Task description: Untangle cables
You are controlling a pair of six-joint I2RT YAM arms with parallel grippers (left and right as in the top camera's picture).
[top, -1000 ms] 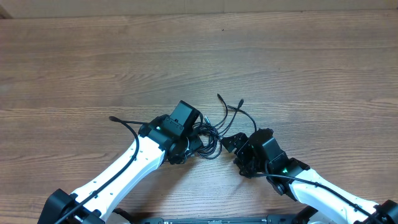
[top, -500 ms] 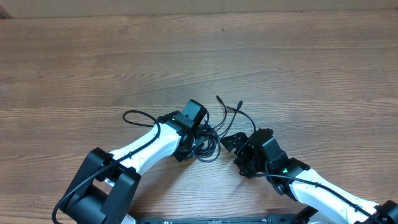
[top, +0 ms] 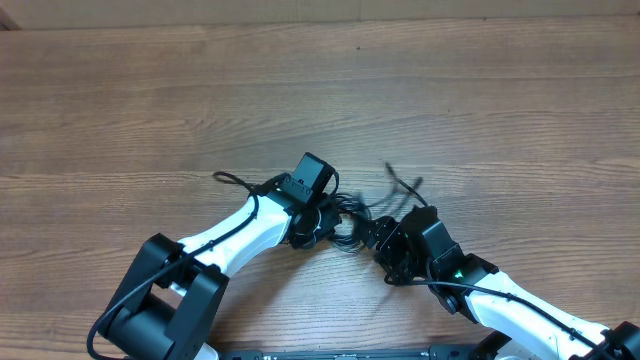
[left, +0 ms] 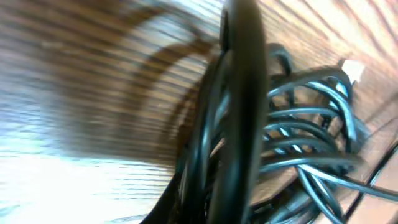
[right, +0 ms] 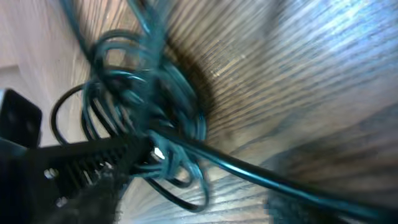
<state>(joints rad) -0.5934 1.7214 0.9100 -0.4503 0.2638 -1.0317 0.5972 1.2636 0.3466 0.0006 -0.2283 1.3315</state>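
The left gripper is being recorded as fully closed, having narrowed from roughly half open within the last second, with its tips buried in the left edge of the cables just below the centre of the overhead frame. In the left wrist view the coiled strands are being seen at right, beside a dark blurred shape at centre. Whether a strand is actually being pinched cannot be confirmed. The bundle is being found shifted to the right of the frame and drawn tighter than a second ago, and its free ends, previously further up and left, are being shown blurred beside the right gripper. One ribbed finger of that gripper is being seen at the lower left of the right wrist view, against the loops, with a strand lying across it. Its jaws are being brought inward, but the gap between them cannot be told from the pictures. It is being judged that a two-sided hold is only now being set up. No cord is yet being separated on the wooden table.
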